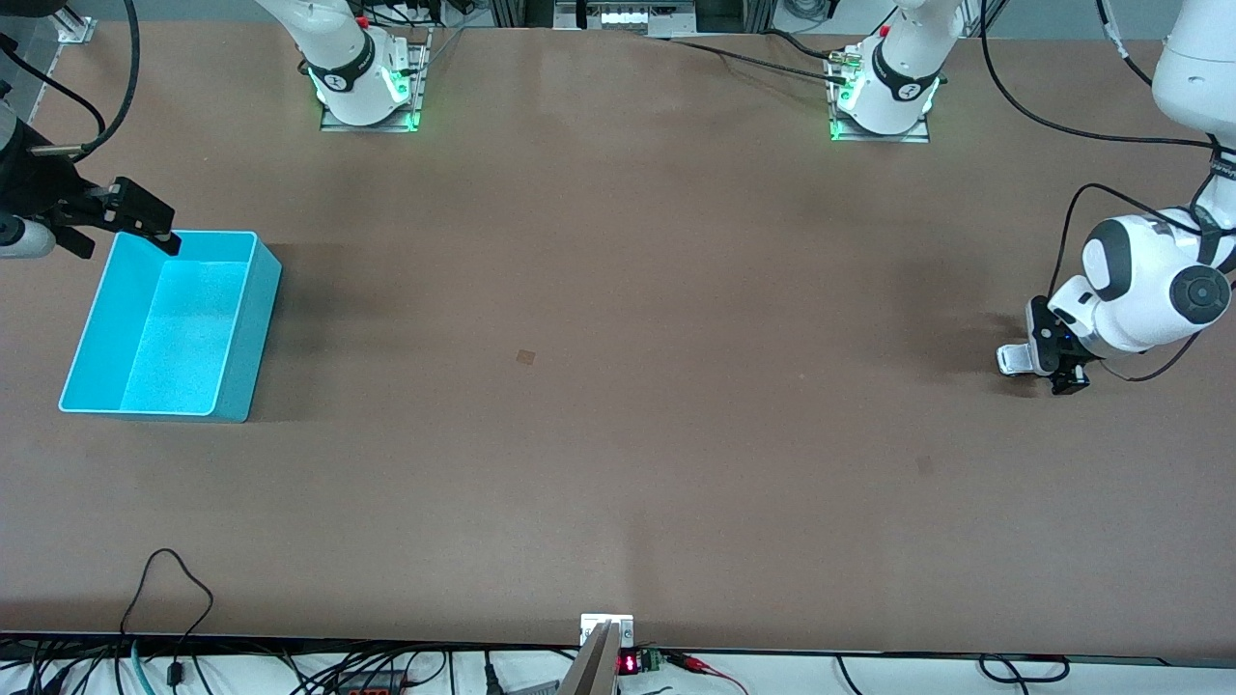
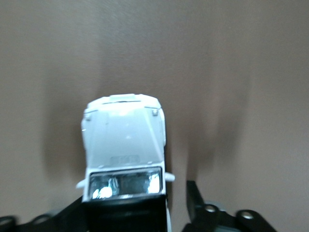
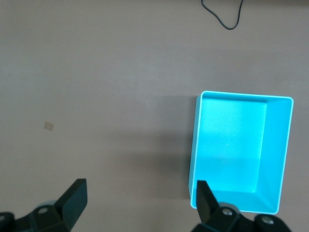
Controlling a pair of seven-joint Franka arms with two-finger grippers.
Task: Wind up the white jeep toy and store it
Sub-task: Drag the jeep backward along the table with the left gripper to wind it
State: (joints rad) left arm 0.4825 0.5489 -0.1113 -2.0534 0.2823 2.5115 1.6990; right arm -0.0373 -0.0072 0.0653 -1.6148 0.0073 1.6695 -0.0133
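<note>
The white jeep toy (image 1: 1014,359) sits low at the left arm's end of the table. In the left wrist view the jeep (image 2: 124,145) shows its white bonnet, windscreen and black roof. My left gripper (image 1: 1049,357) straddles its rear, with the jaws open. One finger (image 2: 195,200) stands clear of the jeep's side with a gap, and the other lies close along it. The cyan bin (image 1: 169,323) stands empty at the right arm's end. My right gripper (image 1: 145,224) hangs open and empty over the bin's corner nearest the bases, and the bin also shows in the right wrist view (image 3: 241,154).
A small square mark (image 1: 526,357) lies mid-table. A black cable loop (image 1: 169,589) lies by the table edge nearest the front camera. The arm bases (image 1: 367,87) stand along the other long edge.
</note>
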